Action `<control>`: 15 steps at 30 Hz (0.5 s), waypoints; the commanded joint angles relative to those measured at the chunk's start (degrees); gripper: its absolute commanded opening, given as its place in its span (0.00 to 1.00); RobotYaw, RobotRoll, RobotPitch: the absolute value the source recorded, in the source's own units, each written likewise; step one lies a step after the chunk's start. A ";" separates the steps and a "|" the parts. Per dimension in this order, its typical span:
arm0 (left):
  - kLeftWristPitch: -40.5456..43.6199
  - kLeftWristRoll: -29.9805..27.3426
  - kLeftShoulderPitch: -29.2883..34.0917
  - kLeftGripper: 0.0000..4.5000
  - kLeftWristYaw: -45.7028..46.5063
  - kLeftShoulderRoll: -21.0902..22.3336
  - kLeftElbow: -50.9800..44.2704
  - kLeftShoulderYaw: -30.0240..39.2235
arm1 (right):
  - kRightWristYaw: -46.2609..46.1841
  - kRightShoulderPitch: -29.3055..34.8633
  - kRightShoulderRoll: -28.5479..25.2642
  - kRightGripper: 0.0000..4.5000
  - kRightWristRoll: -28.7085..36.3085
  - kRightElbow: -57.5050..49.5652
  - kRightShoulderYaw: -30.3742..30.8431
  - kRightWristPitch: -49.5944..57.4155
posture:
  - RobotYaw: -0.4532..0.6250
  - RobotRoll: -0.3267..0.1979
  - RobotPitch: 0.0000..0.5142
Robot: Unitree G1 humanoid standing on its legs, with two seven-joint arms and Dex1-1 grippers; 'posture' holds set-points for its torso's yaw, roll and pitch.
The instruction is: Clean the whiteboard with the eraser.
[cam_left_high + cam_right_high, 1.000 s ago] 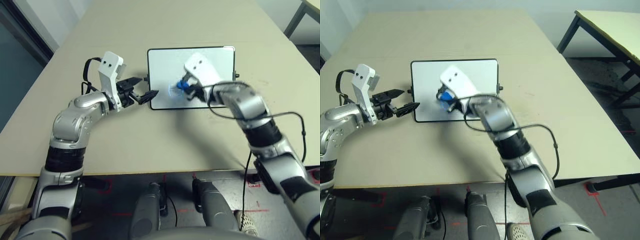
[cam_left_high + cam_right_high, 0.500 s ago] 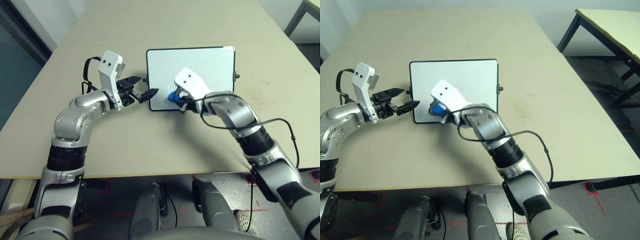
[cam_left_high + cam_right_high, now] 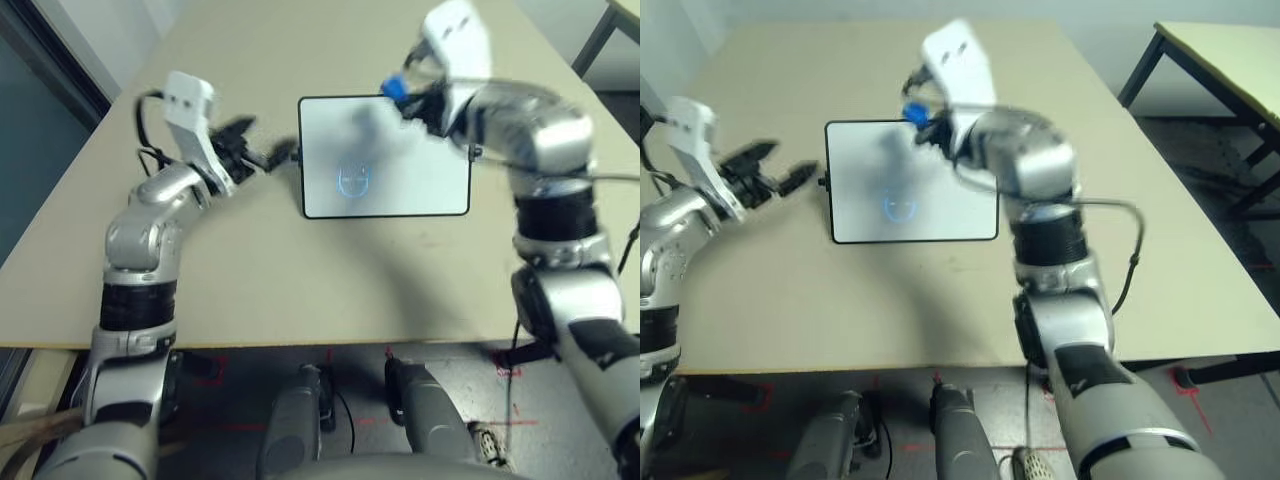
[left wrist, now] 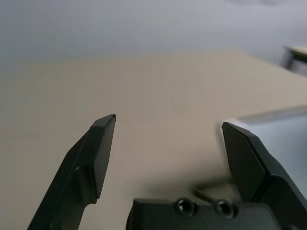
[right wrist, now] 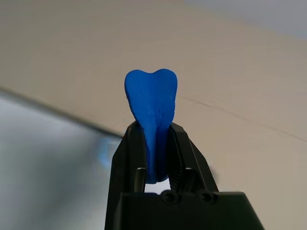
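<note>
Right gripper (image 5: 157, 143): I'm seeing it pinching the eraser (image 5: 151, 112) tight between both black fingers, with the blue block poking out past the fingertips. It's hanging up in the air over the far edge of the whiteboard (image 3: 385, 155), not touching the face.
Left gripper (image 4: 168, 143): fingers are sitting spread wide with nothing between them. It's hovering just off the board's left edge, near the far left corner, above the table (image 3: 300, 270).
Whiteboard: it's lying flat on the tan table between my two arms, black frame all round. A corner of it is peeking in beside one finger in the left wrist view.
Scribble (image 3: 352, 181): a faint blue pen mark is sitting around the middle of the board, a bit toward the near left.
Eraser: it's showing as a blue speck at the right gripper's tip in the head views (image 3: 915, 113), well apart from the scribble.
Side table (image 3: 1225, 60): another tan one is standing off to my right.
</note>
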 commanded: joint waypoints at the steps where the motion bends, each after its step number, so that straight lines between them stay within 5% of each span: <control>1: -5.73 2.04 1.69 1.00 3.63 -0.08 6.70 2.86 | -4.71 4.38 -2.99 0.13 -1.20 4.01 -4.18 -0.85 | 0.31 0.62 0.32; 8: -12.56 3.46 2.61 1.00 2.19 0.61 19.42 2.44 | -7.30 16.44 -3.14 0.13 0.25 1.26 -6.67 4.85 | 0.30 0.62 0.30; 15: -15.45 4.19 1.46 1.00 0.42 0.65 26.56 0.85 | -8.14 20.22 -0.14 0.13 2.11 -0.22 -7.67 8.01 | 0.30 0.62 0.29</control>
